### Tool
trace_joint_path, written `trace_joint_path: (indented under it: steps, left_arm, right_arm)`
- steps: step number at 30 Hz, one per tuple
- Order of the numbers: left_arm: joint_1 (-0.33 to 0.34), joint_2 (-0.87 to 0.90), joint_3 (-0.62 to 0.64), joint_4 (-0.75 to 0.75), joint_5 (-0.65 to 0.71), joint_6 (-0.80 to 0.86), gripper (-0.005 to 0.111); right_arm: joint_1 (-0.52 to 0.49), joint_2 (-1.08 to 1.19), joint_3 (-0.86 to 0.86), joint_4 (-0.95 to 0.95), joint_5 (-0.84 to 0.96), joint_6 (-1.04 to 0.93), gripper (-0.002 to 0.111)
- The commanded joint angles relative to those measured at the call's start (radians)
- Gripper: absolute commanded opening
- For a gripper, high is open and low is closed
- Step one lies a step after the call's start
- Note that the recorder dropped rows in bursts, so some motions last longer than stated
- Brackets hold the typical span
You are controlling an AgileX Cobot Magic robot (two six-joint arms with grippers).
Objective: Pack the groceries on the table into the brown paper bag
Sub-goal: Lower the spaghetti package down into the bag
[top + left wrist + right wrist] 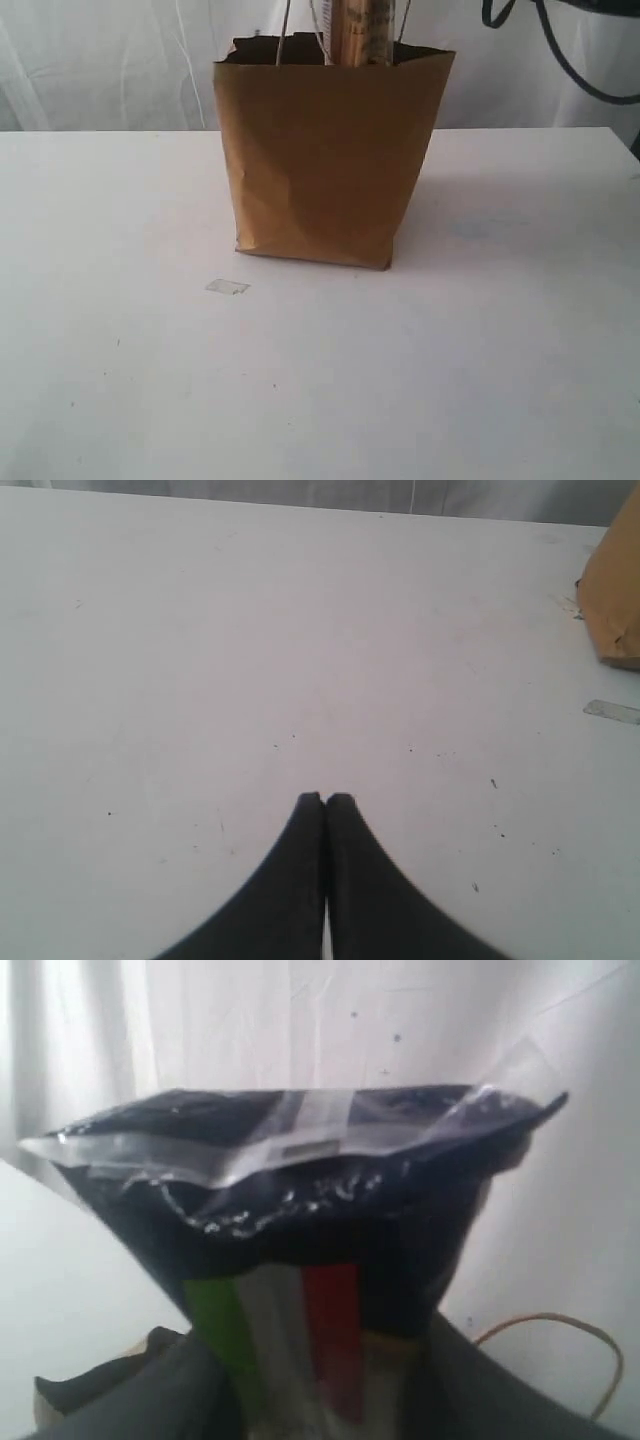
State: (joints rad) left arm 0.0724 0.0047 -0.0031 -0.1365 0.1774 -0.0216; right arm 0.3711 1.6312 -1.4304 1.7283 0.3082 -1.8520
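The tall brown kraft paper bag (pixel 325 160) is stood upright toward the far side of the large, flat, plain white worktop (pixel 120 350), near its middle, with its ragged rim open. A long pasta packet (pixel 362 35) of dark and clear film, striped green, white and red, is seen sticking up out of the bag's mouth. The packet is clamped between the grey fingers of the right hand (pixel 315 1395). The left hand (pixel 326 802) is held over bare worktop, apart from the bag, with its two black fingertips pressed together on nothing. A small clear scrap of tape (pixel 227 287) is laid flat on the worktop near the bag's front left corner.
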Motion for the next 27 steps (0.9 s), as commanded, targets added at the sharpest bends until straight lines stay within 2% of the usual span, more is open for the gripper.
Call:
trace_joint_path:
  steps: [1, 27]
  left_arm:
    - [-0.005, -0.005, 0.003, -0.011, 0.002, 0.0, 0.0]
    - [-0.005, -0.005, 0.003, -0.011, 0.002, 0.0, 0.0]
  right_arm:
    - [0.002, -0.003, -0.001, 0.016, 0.152, 0.033, 0.0]
    - [0.002, 0.089, -0.022, 0.016, 0.17, 0.025, 0.0]
